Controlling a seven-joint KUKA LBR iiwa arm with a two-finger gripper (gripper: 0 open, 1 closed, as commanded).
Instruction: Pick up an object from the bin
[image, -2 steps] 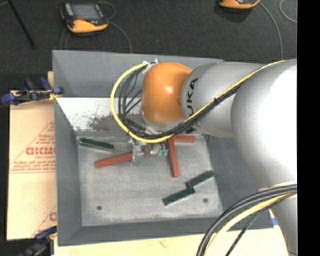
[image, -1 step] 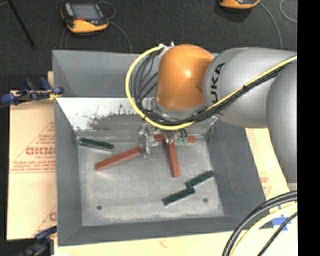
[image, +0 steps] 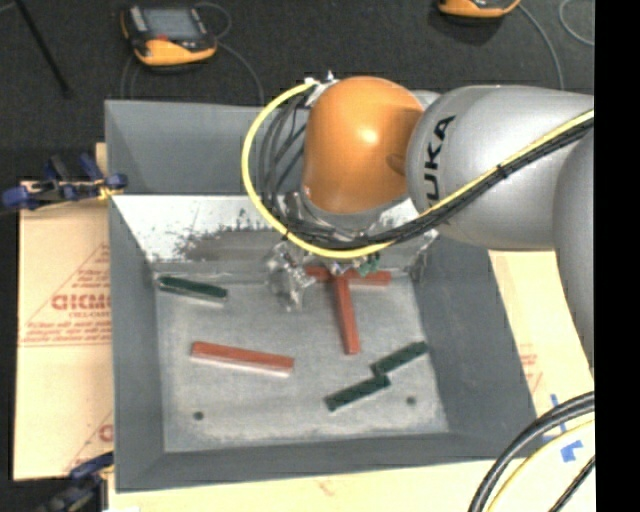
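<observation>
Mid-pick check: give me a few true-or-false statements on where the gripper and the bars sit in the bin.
1. The gripper is near the back wall of the bin. True.
2. The gripper holds the front-left red bar. False: it lies flat on the floor, apart from the gripper.
3. A dark green bar lies at the view's back left. True.
4. Only red bars lie at front right. False: two more green bars lie there.
5. A second red bar lies under the gripper. True.
</observation>
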